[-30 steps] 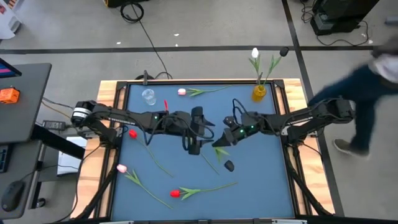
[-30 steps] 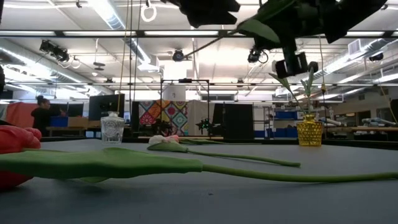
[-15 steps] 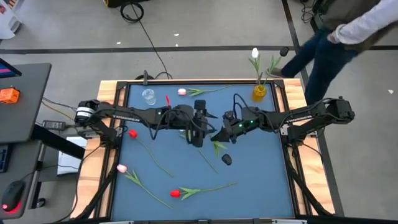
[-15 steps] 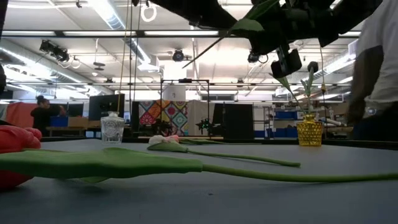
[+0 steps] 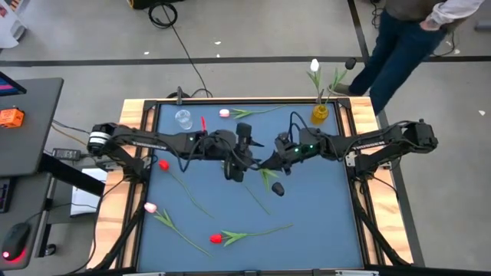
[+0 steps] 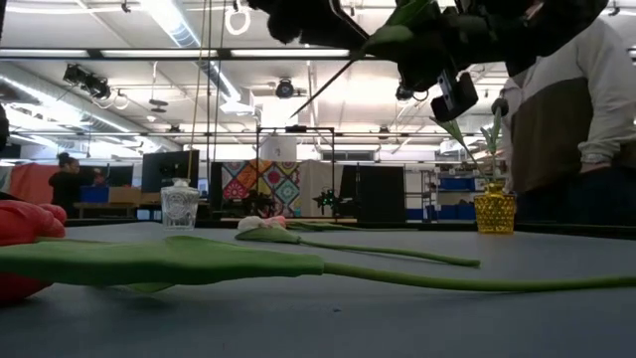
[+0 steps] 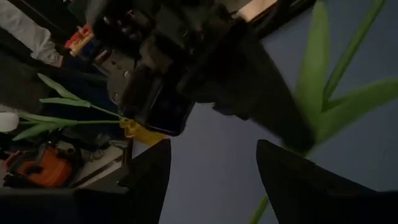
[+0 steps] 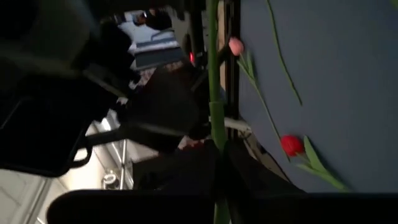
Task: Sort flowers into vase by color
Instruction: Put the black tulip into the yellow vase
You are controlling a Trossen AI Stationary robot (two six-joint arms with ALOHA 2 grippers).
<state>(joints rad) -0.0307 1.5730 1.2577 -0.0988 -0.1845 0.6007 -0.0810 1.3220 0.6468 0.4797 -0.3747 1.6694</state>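
A flower with a dark head (image 5: 278, 188) and green leaves (image 5: 268, 177) is held up over the table's middle. My right gripper (image 5: 265, 162) reaches in from the right and is shut on its stem (image 8: 214, 93). My left gripper (image 5: 236, 164) faces it from the left, open. In the left wrist view its fingers (image 7: 211, 180) stand apart, with the leaves (image 7: 318, 87) and the lower stem (image 7: 259, 210) beside one finger. A yellow vase (image 5: 320, 114) at the far right holds a white flower (image 5: 314, 66) and a dark one (image 5: 350, 64). My right gripper pinches the green stem (image 8: 215, 138) between its two fingers, close to the leaves. The fingers come about level from the table's right and lie across the stem. The flower is lifted clear of the table. Whether my left gripper touches the stem, I cannot tell.
A clear glass vase (image 5: 182, 118) stands at the far left. Lying on the blue table are a pink flower (image 5: 224, 113) by the far edge, a red one (image 5: 163, 164), a pink one (image 5: 150, 207) and a red one (image 5: 216, 238). A person (image 5: 406, 38) stands beyond the far right corner.
My right gripper has carried the flower a little toward the far edge while rolling its wrist, and the dark head has moved the same way. My left gripper has rolled about its own axis, shifting a little toward the far edge. The person has walked along behind the table.
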